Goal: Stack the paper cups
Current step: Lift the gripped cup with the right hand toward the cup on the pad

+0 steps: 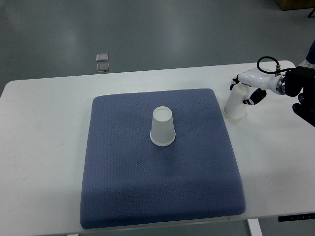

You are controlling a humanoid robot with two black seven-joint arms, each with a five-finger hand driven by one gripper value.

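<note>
1. One paper cup (163, 127) is seen upside down at the centre of the blue mat (123, 187); nothing is stacked yet.
2. A second cup (235, 105) is grasped by the right hand (250, 88) fingers, right of the mat on the desk (44, 147); stacking is judged barely begun.

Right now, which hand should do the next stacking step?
Right. The right hand is already at the paper cup beside the blue mat; no left arm is in view.
</note>
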